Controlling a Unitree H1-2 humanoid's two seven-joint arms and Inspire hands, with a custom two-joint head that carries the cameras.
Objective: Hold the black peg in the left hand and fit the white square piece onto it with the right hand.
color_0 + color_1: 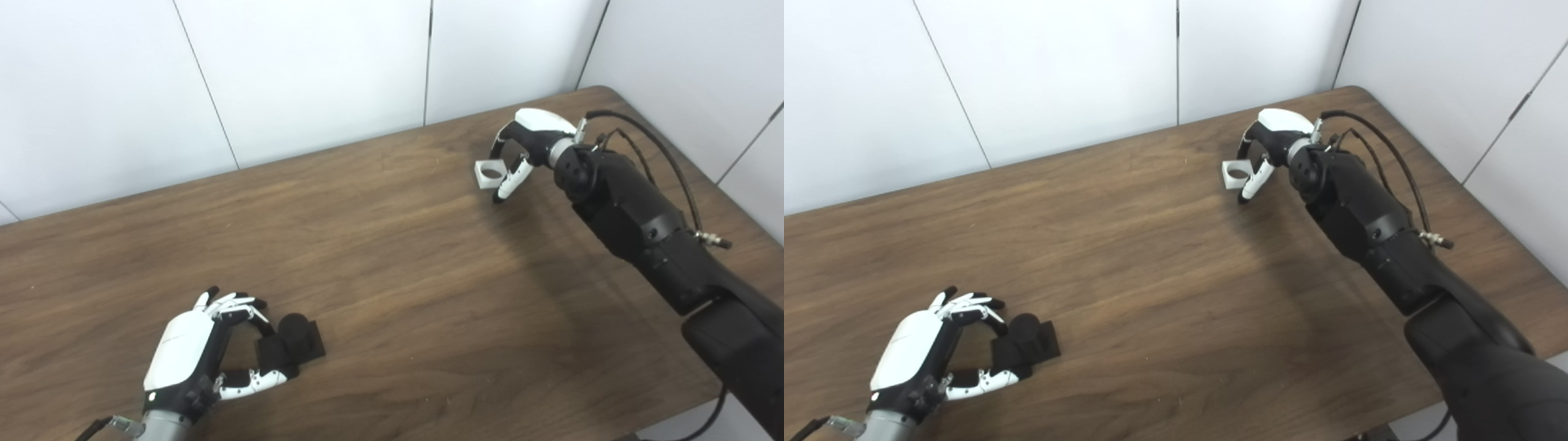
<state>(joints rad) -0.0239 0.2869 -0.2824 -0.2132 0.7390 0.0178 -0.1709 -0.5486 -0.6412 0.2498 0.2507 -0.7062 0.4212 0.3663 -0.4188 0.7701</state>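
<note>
The black peg [295, 343], a short round post on a square black base, rests on the wooden table at the near left. My left hand [202, 349] is curled around it, with fingers on its far side and the thumb against its near edge. The white square piece [490, 173], with a round hole through it, is between the fingers and thumb of my right hand [527, 147] at the far right of the table. It also shows in the right eye view [1236, 174]. The two pieces are far apart.
The brown wooden table [392, 257] runs to white wall panels at the back and right. Its rounded far right corner [603, 92] is just beyond my right hand. My black right forearm [649, 233] with a looped cable crosses the table's right side.
</note>
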